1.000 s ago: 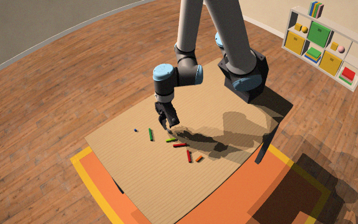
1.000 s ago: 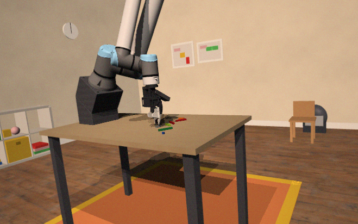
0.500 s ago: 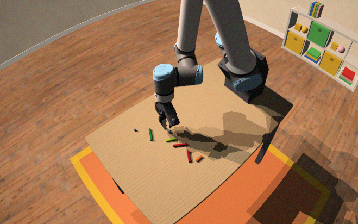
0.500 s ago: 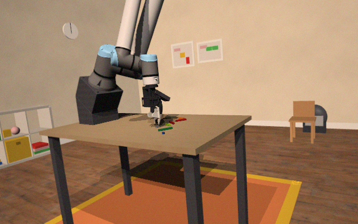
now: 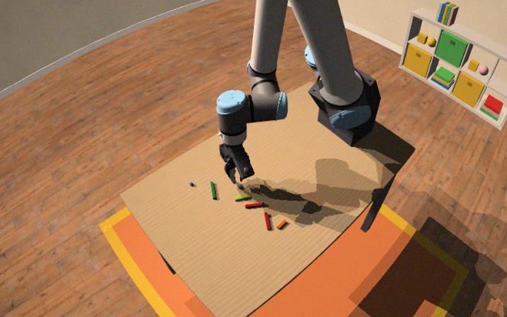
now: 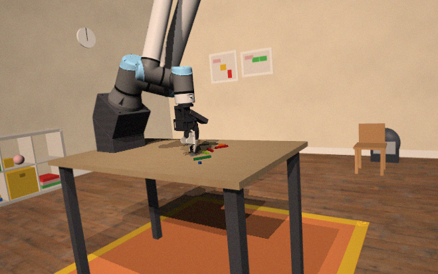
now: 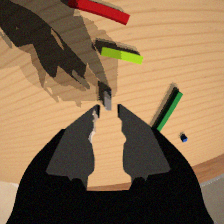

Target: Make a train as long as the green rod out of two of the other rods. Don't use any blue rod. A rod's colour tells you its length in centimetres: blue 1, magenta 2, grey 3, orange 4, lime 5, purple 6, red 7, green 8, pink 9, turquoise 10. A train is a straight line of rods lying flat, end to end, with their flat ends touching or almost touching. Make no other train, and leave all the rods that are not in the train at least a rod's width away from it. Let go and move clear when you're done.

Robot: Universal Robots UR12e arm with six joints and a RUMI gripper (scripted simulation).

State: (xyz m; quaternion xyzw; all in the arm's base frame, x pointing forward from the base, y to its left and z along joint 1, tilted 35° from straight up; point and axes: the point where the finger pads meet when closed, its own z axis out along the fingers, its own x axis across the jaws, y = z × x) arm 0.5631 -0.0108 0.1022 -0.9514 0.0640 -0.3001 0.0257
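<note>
The gripper [image 7: 106, 109] jaws stand narrowly parted, holding nothing, above a short grey rod [image 7: 105, 95] lying flat on the wood-grain counter [image 5: 215, 251]. A slender green rod [image 5: 213, 190] lies nearby.

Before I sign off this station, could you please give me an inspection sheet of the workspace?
Surface: wooden table, shadowed under the arm.
Job's things: green rod, lime rod, two red rods, orange rod, blue rod, grey rod; all apart, no train yet.
Clutter: nothing seen.
Grippers: gripper low over the table, fingers narrowly apart, holding nothing; grey rod just ahead of the tips.
Cables: nothing seen.
Surroundings: orange rug, shelf unit, chair, wall posters.
</note>
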